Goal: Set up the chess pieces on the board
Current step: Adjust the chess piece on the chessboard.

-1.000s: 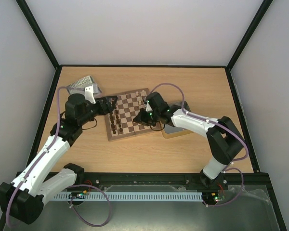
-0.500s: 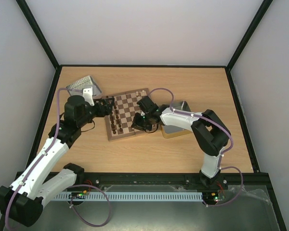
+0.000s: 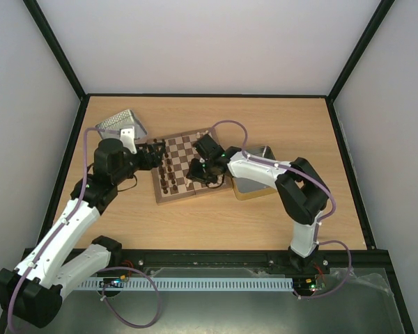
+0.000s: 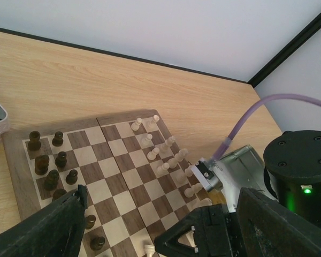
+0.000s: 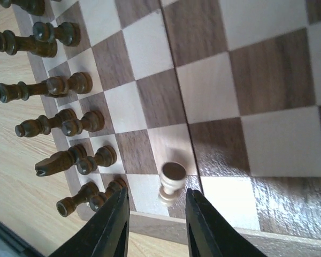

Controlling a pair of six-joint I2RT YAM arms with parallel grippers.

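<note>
Lying on the worktop (image 3: 285, 125): the board (image 3: 189, 197), a little left of the middle of the top view and turned at a slant.
Dark pieces (image 5: 69, 120): two rows along the left side of the board in the right wrist view.
Cream pieces (image 4: 171, 156): a loose bunch on the right part of the board in the left wrist view, some of them in a slanted line.
Cream pawn (image 5: 171, 183): is upturned on a light square right by the board's edge, low in the middle of the right wrist view. It is away from the bunch.
Right claw (image 5: 156, 201): spread apart, with one finger on each side of the cream pawn. It is not squeezing the pawn. The pawn is nearer the finger on the right of the frame.
Left claw (image 4: 163, 195): spread wide with nothing in it. It hangs over the left side of the board, by the dark pieces.
Left tin (image 3: 118, 124): shiny, on the worktop up and left of the board in the top view.
Right tin (image 3: 254, 182): just right of the board, partly under the right arm.
</note>
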